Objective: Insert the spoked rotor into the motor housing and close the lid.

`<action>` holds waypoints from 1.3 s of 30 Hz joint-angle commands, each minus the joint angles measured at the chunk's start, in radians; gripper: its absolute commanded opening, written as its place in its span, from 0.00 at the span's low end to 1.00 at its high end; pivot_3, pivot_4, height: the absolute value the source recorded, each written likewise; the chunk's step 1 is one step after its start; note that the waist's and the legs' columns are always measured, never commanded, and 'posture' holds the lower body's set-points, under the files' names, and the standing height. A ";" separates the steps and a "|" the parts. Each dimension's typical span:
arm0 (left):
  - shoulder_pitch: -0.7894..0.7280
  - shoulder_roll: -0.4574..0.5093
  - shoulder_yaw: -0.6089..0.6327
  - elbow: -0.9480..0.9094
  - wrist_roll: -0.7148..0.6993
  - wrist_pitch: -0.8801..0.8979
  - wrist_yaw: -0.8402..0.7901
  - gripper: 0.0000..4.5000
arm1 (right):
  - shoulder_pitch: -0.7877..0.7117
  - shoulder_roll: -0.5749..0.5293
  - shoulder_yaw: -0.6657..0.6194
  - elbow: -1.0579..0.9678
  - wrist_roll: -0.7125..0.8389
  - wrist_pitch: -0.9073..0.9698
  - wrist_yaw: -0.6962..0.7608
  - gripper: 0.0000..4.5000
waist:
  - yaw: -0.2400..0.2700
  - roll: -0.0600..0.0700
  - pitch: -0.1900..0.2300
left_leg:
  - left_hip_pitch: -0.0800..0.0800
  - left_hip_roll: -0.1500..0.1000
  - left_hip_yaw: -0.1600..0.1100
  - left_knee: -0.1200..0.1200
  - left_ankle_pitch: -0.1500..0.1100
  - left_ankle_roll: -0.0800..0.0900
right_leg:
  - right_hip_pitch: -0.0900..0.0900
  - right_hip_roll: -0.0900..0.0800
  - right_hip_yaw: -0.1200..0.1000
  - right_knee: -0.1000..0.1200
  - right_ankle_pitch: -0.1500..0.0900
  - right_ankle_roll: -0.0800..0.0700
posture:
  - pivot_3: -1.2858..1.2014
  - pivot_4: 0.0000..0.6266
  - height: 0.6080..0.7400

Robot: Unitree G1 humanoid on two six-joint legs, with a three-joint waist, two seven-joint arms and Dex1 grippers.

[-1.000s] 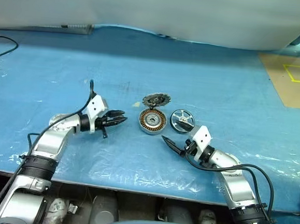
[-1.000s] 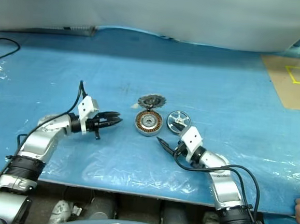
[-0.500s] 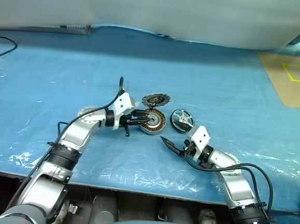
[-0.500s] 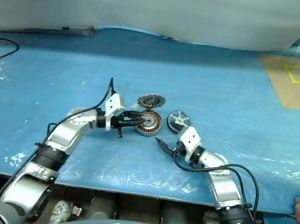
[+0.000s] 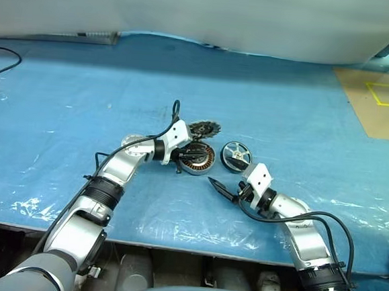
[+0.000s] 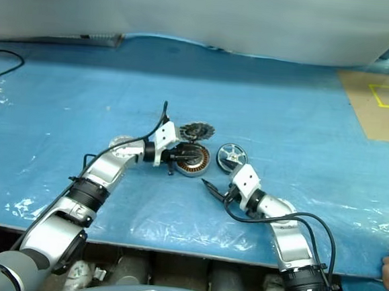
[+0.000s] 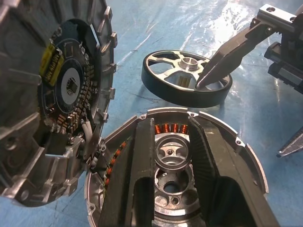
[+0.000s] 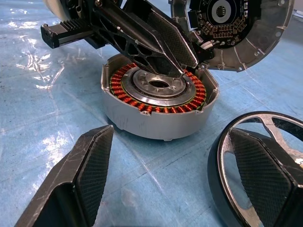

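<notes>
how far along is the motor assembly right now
Early. Done: nothing yet. The spoked rotor lies loose on the blue sheet beside the motor housing, whose copper windings are exposed, and the lid leans open behind it. In hand: the left gripper sits over the housing's centre, fingers nearly closed; the right gripper is open, holding nothing, near the rotor. Left: picking up the rotor, seating it, closing the lid.

Left gripper [image 6: 188, 154] over motor housing [image 6: 194, 160] (rotor [image 6: 231, 155] beside)

The left gripper [image 5: 195, 152] sits right over the housing [image 5: 200, 161], blocking the top. Lid [image 5: 203, 129] leans close behind, rotor [image 5: 235, 155] just beside. Plenty of open table [image 5: 84, 96] elsewhere, I think.
</notes>
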 commanded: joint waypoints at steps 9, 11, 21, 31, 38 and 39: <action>0.012 0.003 0.008 -0.036 -0.010 0.028 -0.009 0.32 | -0.026 -0.007 0.004 -0.013 -0.002 0.004 0.006 0.92 | 0.000 0.000 0.000 | 0.000 0.000 0.000 0.000 0.000 0.000 | 0.000 0.000 0.000 0.000 0.000 0.000 | 0.52 0.24 1.00; 0.012 -0.004 0.022 -0.050 -0.021 0.031 0.004 0.44 | -0.025 -0.009 0.003 -0.016 -0.001 0.006 0.007 0.92 | 0.000 0.000 0.000 | 0.000 0.000 0.000 0.000 0.000 0.000 | 0.000 0.000 0.000 0.000 0.000 0.000 | 0.52 0.24 1.00; 0.094 0.035 0.035 -0.250 -0.129 0.097 -0.087 0.60 | -0.020 -0.014 0.002 -0.023 0.006 0.012 0.013 0.92 | -0.001 0.000 0.000 | 0.000 0.001 0.000 0.000 0.000 0.000 | 0.000 0.000 0.000 0.000 0.000 0.000 | 0.52 0.24 1.00; 0.224 0.071 0.125 -0.428 -0.239 0.151 -0.037 0.00 | -0.063 -0.002 -0.014 -0.111 0.058 0.089 0.018 0.88 | -0.004 0.000 0.000 | 0.000 0.001 0.000 0.000 0.000 0.000 | 0.000 0.000 0.000 0.000 0.000 0.000 | 0.52 0.24 1.00; 0.389 0.073 0.199 -0.473 -0.225 0.019 0.058 0.00 | -0.166 0.012 -0.010 -0.219 0.083 0.355 -0.056 0.39 | -0.007 0.001 0.000 | 0.003 0.001 0.000 0.000 -0.001 -0.002 | 0.000 0.000 0.000 0.000 0.000 0.000 | 0.52 0.24 1.00; 0.413 0.073 0.204 -0.476 -0.217 0.003 0.075 0.00 | -0.185 0.001 0.002 -0.236 0.091 0.432 -0.053 0.30 | -0.005 0.001 0.000 | 0.003 0.001 0.000 0.000 -0.002 -0.002 | 0.000 0.000 0.000 0.000 0.000 0.000 | 0.52 0.24 1.00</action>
